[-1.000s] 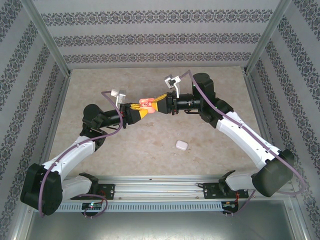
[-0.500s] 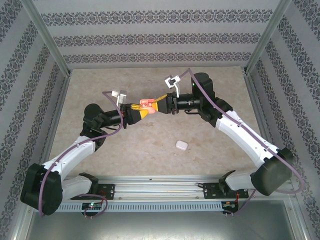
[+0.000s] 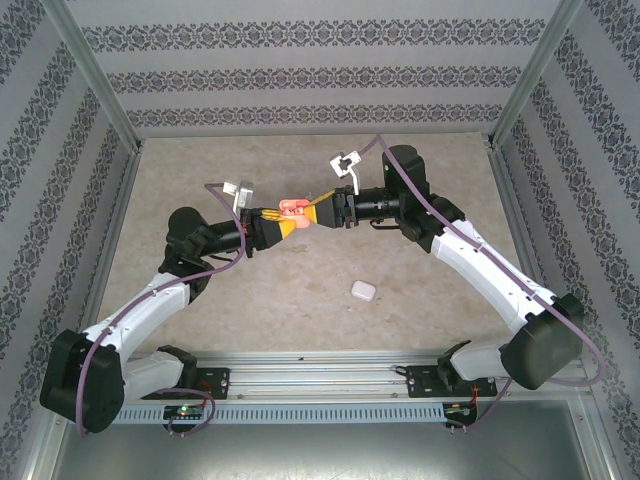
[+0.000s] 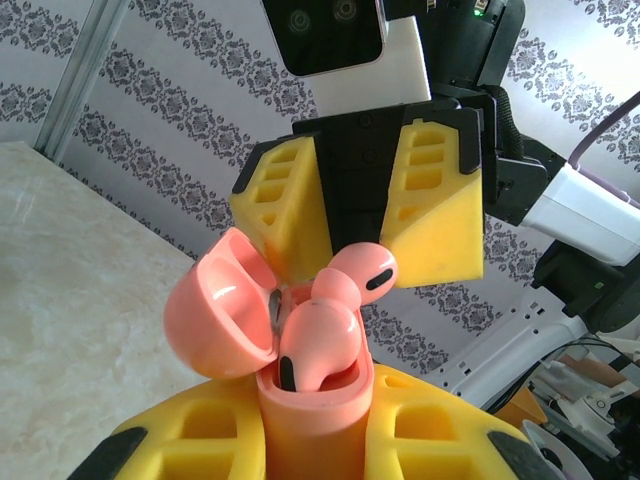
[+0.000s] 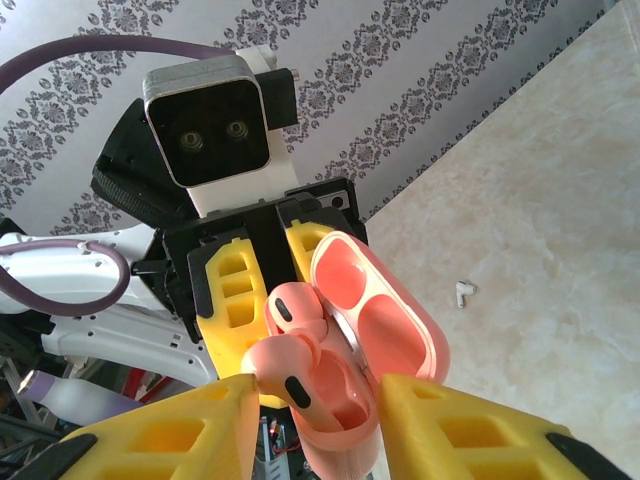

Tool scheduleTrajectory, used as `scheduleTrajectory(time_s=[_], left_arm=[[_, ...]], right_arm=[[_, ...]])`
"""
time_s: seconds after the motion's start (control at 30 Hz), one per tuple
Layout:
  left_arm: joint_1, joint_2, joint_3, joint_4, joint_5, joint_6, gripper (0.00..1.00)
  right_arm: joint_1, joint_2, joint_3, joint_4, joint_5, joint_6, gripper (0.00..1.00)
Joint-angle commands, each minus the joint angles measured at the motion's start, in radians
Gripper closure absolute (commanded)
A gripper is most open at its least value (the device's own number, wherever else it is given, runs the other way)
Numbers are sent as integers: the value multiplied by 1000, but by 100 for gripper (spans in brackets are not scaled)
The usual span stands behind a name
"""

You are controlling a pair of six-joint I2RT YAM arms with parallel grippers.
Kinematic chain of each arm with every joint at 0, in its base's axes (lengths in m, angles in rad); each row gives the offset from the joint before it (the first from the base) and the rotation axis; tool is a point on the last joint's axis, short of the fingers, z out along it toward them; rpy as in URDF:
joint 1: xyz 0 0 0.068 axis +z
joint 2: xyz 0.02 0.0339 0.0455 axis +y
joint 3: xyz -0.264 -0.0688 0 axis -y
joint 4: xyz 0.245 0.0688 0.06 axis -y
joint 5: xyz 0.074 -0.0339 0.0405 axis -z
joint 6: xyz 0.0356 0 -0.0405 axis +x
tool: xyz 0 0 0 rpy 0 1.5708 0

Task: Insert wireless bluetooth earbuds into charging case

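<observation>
Widening since a second ago, the right pincer (image 5: 320, 425) now stands with its jaws apart, loosed from the glossy pink plastic earbud (image 5: 290, 378) between them. That bud seems to sit proud beside its twin (image 5: 296, 310) in the open salmon-pink charging case (image 5: 340, 410), which the left pincer (image 4: 315, 445) clamps from opposite. Draw straight back, then press the bud home gently.

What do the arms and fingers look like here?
The left arm and right arm have white links with black joints; a purple cable runs along each. The fingers are yellow blocks with hollow ribs and black corners. Each wrist carries a white two-lens camera box.
</observation>
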Motion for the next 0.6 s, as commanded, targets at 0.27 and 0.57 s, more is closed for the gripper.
scheduleTrajectory(time_s=[0.27,0.57], left_arm=[[-15,-80,39,145,18,43,100],[-16,-88,27,144,19,46,100]], right_arm=[[-17,34,-32,-125,90,42,62],[-17,50,-53,-107,89,91,62]])
